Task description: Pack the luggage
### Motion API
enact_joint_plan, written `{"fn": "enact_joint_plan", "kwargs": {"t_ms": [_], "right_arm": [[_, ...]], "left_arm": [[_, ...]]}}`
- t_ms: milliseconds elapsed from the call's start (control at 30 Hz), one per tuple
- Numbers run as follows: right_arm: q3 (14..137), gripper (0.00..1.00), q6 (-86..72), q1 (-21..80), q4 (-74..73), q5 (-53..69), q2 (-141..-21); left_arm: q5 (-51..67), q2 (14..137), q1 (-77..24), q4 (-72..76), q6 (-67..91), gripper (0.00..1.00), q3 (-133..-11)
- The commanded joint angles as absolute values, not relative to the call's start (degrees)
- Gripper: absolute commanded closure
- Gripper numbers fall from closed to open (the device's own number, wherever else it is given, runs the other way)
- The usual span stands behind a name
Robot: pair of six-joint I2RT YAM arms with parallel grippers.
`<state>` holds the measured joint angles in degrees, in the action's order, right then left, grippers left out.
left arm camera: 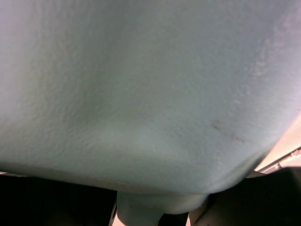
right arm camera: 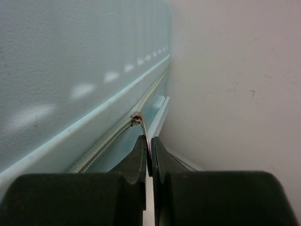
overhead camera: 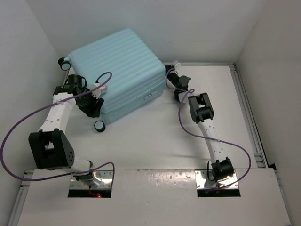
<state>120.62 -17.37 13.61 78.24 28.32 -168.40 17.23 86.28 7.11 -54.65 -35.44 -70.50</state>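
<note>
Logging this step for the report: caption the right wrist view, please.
Right gripper shut on the metal zipper pull of the pale aqua luggage, close beside a white surface.

No legible text, brand or number found. The small plate [overhead camera: 148, 97] on the luggage [overhead camera: 122, 61] is unreadably small.

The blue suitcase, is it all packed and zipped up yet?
Nearly. The suitcase lies shut on the table, so the filling looks done. Now the right gripper pinches the zipper pull on its side, while the left gripper sits against it by a wheel. Left: running the zip round; how far it has got is not visible.
</note>
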Motion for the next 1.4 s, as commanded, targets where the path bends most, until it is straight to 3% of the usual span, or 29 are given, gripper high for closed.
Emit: {"fn": "enact_joint_plan", "kwargs": {"t_ms": [0, 33, 67, 100, 133, 367, 600, 933, 1100, 1267, 1367], "right_arm": [[115.16, 1.0, -16.61, 10.37, 87.09, 13.53, -164.45], [113.22, 1.0, -17.13, 10.55, 88.93, 14.06, -162.88], [109.9, 1.0, -18.62, 10.72, 90.42, 15.11, -161.12], [107.34, 1.0, -18.89, 11.16, 91.48, 15.73, -160.49], [105.57, 1.0, -18.81, 11.34, 92.02, 15.73, -159.62], [106.35, 1.0, -18.9, 13.45, 92.37, 15.38, -159.61], [106.35, 1.0, -18.55, 14.24, 92.02, 16.87, -159.17], [101.52, 1.0, -19.16, 14.59, 92.99, 18.54, -156.8], [100.11, 1.0, -19.16, 14.59, 92.9, 19.07, -155.74], [100.28, 1.0, -19.16, 14.85, 92.99, 19.6, -155.74], [99.76, 1.0, -18.81, 14.59, 92.99, 20.04, -155.57]], "left_arm": [[-2.04, 97.48, 8.0, -15.47, -19.35, 0.8, -64.95], [0.59, 96.6, 7.48, -15.47, -18.64, 0.54, -64.34], [2.09, 95.72, 7.47, -15.47, -17.94, 0.42, -64.34], [3.59, 93.8, 7.47, -14.95, -17.41, 0.36, -63.12], [5.43, 92.65, 6.95, -14.94, -16.79, 0.32, -62.41], [10.61, 82.73, 4.83, -13.1, -17.31, 0.29, -59.59], [12.4, 71.56, 3.25, -10.02, -10.3, 0.01, -59.14], [-0.79, 68.91, 9.48, -11.86, 9.04, 0.0, -67.32], [7.26, 60.93, 11.95, -13.71, 1.01, 0.0, -59.63], [18.07, 36.72, 11.95, -13.27, -11.32, 0.0, -44.49], [26.17, 29.72, 11.25, -13.27, -16.26, 0.0, -41.31]]}}
